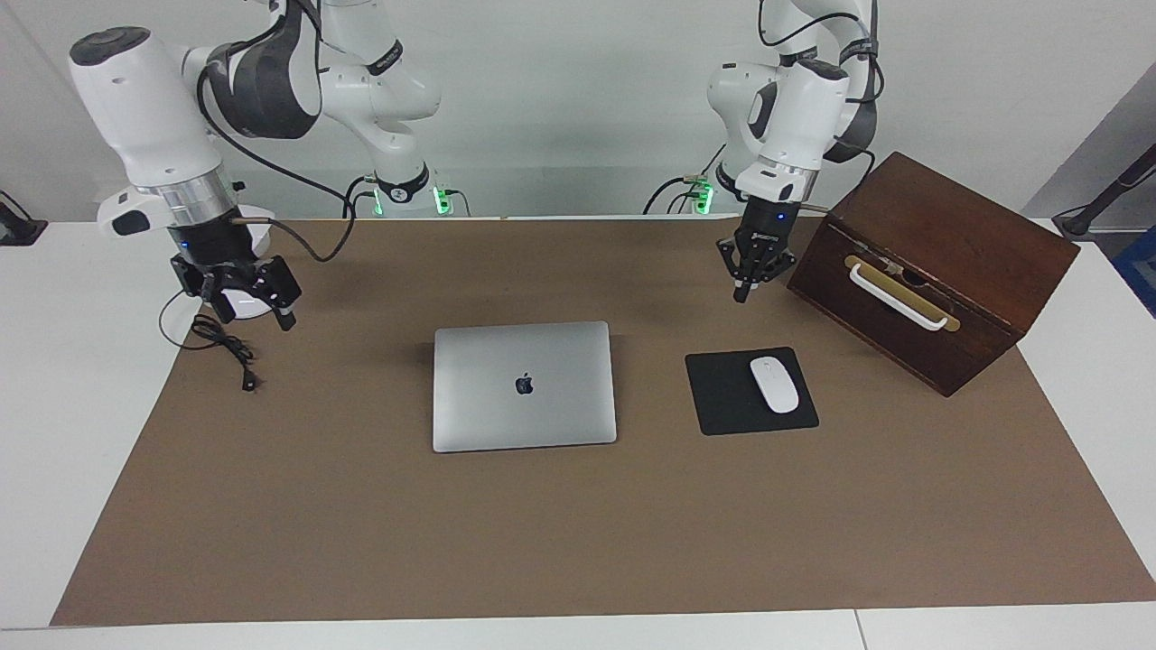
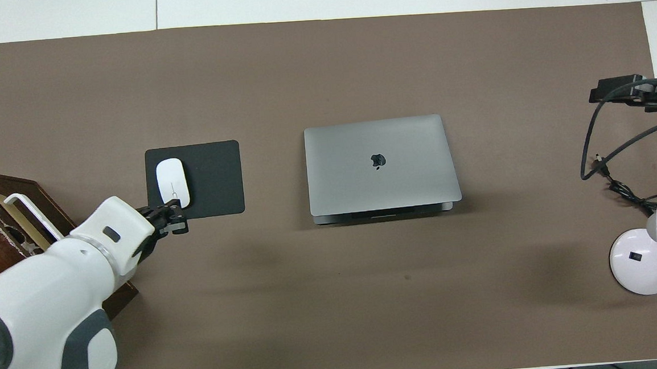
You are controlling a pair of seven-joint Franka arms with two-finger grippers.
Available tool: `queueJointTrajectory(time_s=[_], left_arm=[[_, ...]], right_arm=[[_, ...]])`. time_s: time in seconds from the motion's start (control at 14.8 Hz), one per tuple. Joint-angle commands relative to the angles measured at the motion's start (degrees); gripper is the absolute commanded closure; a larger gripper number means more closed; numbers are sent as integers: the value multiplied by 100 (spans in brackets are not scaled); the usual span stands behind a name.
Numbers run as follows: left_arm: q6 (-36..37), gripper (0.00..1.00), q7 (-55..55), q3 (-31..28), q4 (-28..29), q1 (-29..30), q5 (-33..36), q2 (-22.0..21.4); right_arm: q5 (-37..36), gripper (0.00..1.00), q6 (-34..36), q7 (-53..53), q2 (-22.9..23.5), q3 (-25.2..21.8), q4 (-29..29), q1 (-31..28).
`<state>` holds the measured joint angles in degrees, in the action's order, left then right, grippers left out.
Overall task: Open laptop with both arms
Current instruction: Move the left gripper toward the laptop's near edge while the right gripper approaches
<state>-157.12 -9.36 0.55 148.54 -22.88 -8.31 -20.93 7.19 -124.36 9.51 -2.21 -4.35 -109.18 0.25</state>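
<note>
I have the laptop (image 1: 524, 386) lying shut and flat in the middle of the brown mat, just beside the black mouse pad (image 1: 750, 391), which lies toward the left arm's end of the surface. I judge it stiff, thin and fairly heavy for its size, with a smooth lid that would slip under a pinch. I would lift the lid's edge on the side nearer the robots, while one arm presses the base down.

The left gripper (image 1: 741, 293) hangs over bare mat between the wooden box (image 1: 957, 217) and the laptop, jaws closed on nothing. The right gripper (image 1: 242, 302) hangs over the mat beyond the lamp base and its cord at the right arm's end; I read its jaws as open and empty.

I cannot make out the seam of the lid's lifting edge, and the right gripper hides most of the lamp in the facing view.
</note>
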Motion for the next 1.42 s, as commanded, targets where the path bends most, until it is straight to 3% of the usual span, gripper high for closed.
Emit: queueJointTrajectory(time_s=[0.0, 0.34, 0.75, 0.95, 1.22, 1.35], left_arm=[[-643, 100, -109, -81, 403, -330, -110, -52], [-1741, 100, -328, -81, 684, -884, -110, 456], [-2954, 100, -496, -81, 711, -1482, -118, 1301], [-3149, 100, -487, -81, 755, -1710, -118, 1390], [-3605, 100, -487, -90, 799, -1939, -118, 1600], [-3878, 100, -487, -90, 825, -2053, -127, 1732]], right_arm=[[623, 0, -762, 139, -78, 13, -488, 106], [1537, 0, -2704, 130, -148, 39, -1631, 607], [3505, 0, -4594, -28, -535, 39, -2607, 1810], [4743, 0, -4878, -693, -780, 39, -2784, 2172], [7431, 0, -5036, -2344, -904, 48, -2714, 2647], [7971, 0, -5045, -2883, -992, 48, -2731, 2647]])
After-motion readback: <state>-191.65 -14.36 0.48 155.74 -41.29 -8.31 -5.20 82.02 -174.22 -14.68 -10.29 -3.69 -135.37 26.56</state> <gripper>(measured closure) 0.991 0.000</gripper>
